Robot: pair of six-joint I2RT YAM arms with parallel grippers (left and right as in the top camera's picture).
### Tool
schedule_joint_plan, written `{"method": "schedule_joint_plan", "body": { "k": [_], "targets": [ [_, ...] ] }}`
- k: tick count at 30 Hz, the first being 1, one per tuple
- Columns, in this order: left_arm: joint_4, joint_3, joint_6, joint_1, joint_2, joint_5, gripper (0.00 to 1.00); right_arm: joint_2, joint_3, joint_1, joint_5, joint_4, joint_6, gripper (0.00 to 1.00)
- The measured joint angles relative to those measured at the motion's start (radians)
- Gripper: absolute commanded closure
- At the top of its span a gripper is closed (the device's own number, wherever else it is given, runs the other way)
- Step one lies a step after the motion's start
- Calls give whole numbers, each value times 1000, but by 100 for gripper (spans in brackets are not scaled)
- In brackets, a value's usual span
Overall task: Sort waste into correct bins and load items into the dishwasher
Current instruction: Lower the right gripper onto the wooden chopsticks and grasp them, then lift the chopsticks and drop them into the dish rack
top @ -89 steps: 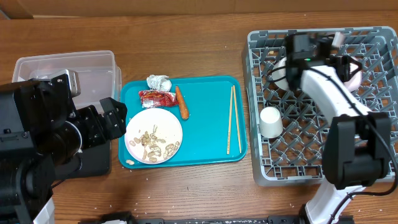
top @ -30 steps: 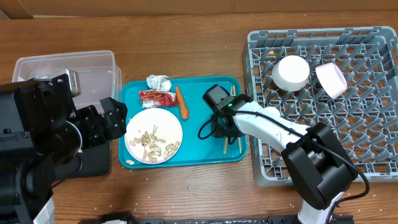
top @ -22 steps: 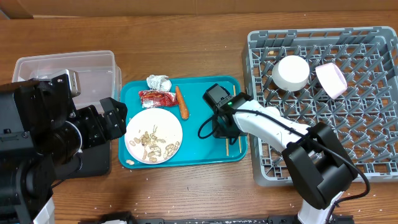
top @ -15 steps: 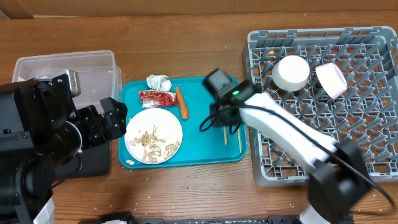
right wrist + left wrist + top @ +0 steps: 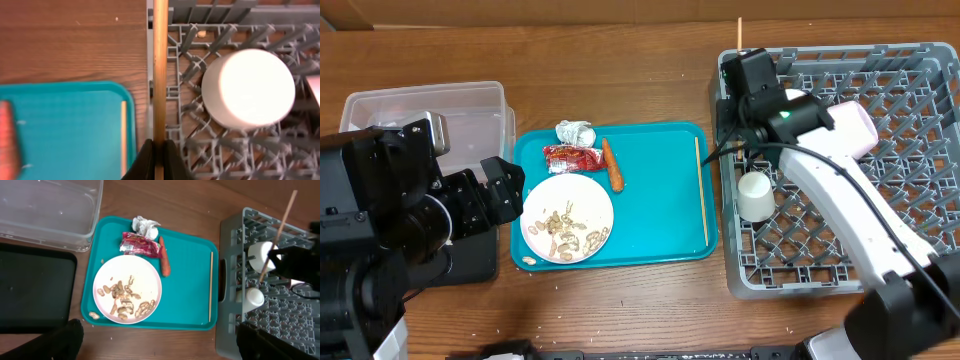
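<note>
My right gripper (image 5: 160, 145) is shut on one wooden chopstick (image 5: 160, 70), held over the left edge of the grey dish rack (image 5: 840, 250). In the left wrist view that chopstick (image 5: 279, 232) slants up over the rack. The other chopstick (image 5: 701, 190) lies on the teal tray (image 5: 660, 200). In the rack are an upturned white bowl (image 5: 248, 87), a second bowl (image 5: 857, 125) and a small cup (image 5: 755, 195). The white plate (image 5: 567, 218) carries food scraps. The carrot (image 5: 612, 165), red wrapper (image 5: 572, 157) and paper ball (image 5: 574, 131) lie beside it. My left gripper (image 5: 160, 330) hangs open high above the tray's left edge.
The clear tub (image 5: 50, 205) stands at the back left and the black tray (image 5: 30, 290) lies in front of it, both left of the teal tray. The left arm (image 5: 400, 210) covers much of them in the overhead view. Bare wooden table surrounds everything.
My right gripper shut on one chopstick on the teal tray, lifted it and carried it right and back to the rack's left edge. The left arm has not moved.
</note>
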Motion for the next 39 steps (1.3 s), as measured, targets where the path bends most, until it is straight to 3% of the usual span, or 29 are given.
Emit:
{"method": "schedule_joint_plan", "body": {
  "k": [1,2,3,6,13,19,26,36,37,39],
  "targets": [
    [0,0,0,0,0,0,0,24,-2,-5,7,16,-27,93],
    [0,0,0,0,0,0,0,49,-3,-9,14,31,-46,79],
    [0,0,0,0,0,0,0,61,-3,-11,17,34,-58,71],
    [0,0,0,0,0,0,0,95,-4,-29,22,27,-84,64],
    [0,0,0,0,0,0,0,70,-5,-14,-117,-92,-77,62],
    [0,0,0,0,0,0,0,-13,-5,121,-251,-151,-2,60],
    [-1,0,0,0,0,0,0,31,-151,241,-168,-24,143,57],
    [0,0,0,0,0,0,0,233,-281,227,-83,133,234,58],
    [0,0,0,0,0,0,0,241,-281,227,-82,138,237,59],
    [0,0,0,0,0,0,0,245,-278,227,-80,143,241,73]
  ]
}}
